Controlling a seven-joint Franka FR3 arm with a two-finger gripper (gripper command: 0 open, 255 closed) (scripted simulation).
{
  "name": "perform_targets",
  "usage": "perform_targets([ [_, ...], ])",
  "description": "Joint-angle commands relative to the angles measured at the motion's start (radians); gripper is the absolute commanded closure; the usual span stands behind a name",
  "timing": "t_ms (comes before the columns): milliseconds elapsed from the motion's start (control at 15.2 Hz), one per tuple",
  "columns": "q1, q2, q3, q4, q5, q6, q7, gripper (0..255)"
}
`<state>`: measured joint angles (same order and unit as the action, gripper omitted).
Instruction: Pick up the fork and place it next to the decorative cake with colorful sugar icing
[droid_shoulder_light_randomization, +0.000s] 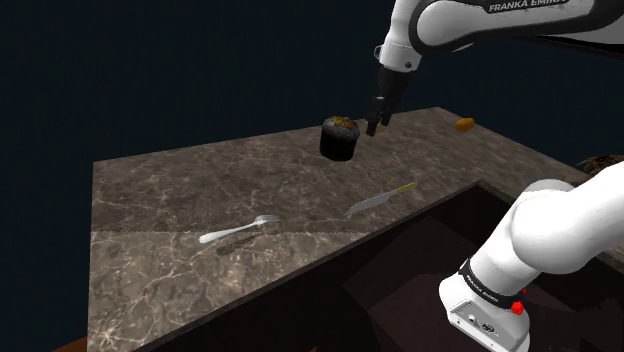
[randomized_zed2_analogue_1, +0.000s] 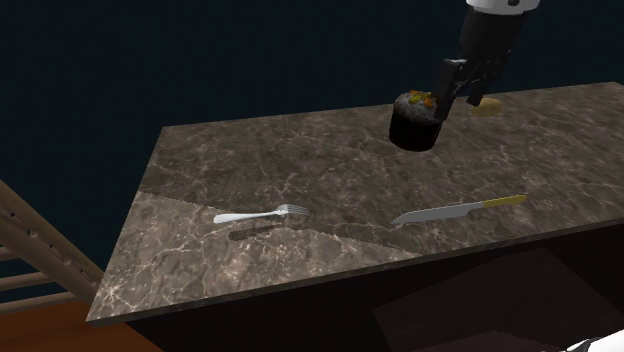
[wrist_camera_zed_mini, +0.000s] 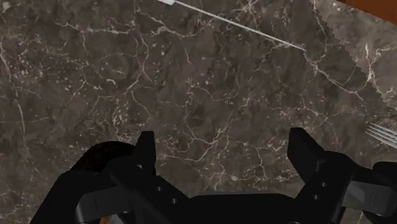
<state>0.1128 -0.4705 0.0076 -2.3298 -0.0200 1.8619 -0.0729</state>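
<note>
Shoulder view: fork (droid_shoulder_light_randomization: 238, 231) is seen lying flat on the marbled surface (droid_shoulder_light_randomization: 150, 180), well apart from the knife (droid_shoulder_light_randomization: 381, 200). The dark cake (droid_shoulder_light_randomization: 339, 138) with coloured topping stands further back. The tool (droid_shoulder_light_randomization: 378, 118) is hung just beside it, released, empty. Approach is judged not yet begun; the tool must be carried across and lowered over the fork's handle.

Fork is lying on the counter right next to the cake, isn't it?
Not quite. The fork is lying on the counter, but far from the cake. It sits near the front edge, in line with the knife. The second exterior view shows this.
</note>
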Motion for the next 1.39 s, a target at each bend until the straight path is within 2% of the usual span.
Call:
perform_targets([
  [0,0.023,0.065,0.013,0.031,0.009,0.024,-0.024,0],
  [660,0.126,0.366,0.098,0.197,0.033,0.109,-0.120,0],
  [1320,0.222,0.645,0.192,0.396,0.011,0.138,-0.197,0],
])
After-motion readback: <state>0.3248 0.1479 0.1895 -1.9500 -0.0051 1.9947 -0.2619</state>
